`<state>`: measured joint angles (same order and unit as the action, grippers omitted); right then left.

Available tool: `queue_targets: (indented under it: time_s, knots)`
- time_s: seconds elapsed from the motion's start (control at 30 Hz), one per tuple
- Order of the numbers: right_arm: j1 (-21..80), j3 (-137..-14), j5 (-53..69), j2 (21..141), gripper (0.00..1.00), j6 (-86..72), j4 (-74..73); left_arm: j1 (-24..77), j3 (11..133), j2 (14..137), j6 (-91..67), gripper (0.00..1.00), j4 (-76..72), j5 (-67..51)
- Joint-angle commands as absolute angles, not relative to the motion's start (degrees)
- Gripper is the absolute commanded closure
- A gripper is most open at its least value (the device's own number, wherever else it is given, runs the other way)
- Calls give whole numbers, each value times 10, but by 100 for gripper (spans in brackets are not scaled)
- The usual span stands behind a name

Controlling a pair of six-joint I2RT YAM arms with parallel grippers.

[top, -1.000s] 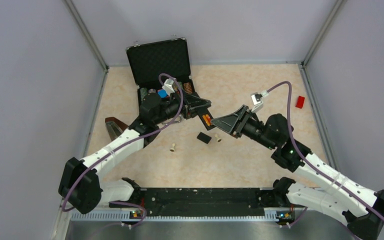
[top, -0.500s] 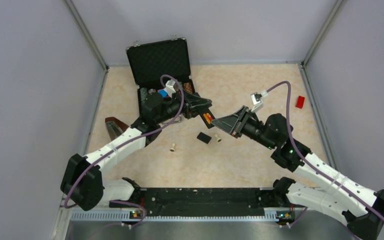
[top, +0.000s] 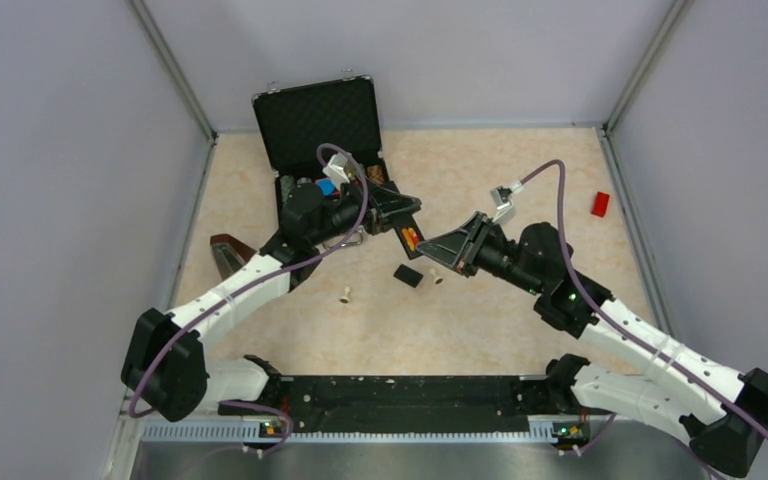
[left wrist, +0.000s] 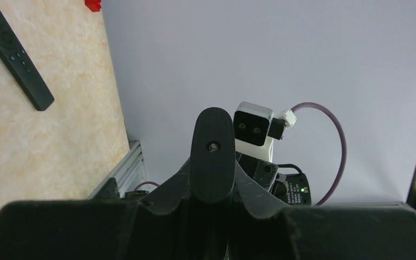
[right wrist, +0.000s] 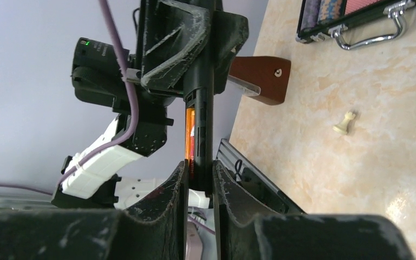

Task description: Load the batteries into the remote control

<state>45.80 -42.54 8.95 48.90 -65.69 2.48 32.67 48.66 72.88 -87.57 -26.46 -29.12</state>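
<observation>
Now the right gripper has closed in and pinches the remote control by its orange battery, likely pushing it in. The left gripper stays clenched on it, up at 12 o'clock from the back cover

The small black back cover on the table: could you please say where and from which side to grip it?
Probably from straight above, pinching the long edges of the black rectangular cover: it lies flat on the beige tabletop, with a small cream peg near one short end.
</observation>
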Motion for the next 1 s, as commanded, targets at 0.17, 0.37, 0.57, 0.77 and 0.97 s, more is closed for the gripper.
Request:
queue_targets:
  time_s: [0.17,0.37,0.57,0.77,0.97]
  knots:
    - [449,-450,90,505,72,-701,12,342,531,682,-762,100,-258,-320]
    - [448,-448,70,466,46,-696,1,341,534,680,-728,100,-224,-302]
    - [446,-448,55,435,30,-682,-41,339,532,679,-704,100,-215,-298]
    - [429,-482,25,444,32,-613,-168,331,537,648,-616,100,-88,-243]
    - [423,-546,-23,558,41,-461,-341,327,511,590,-532,100,34,-144]
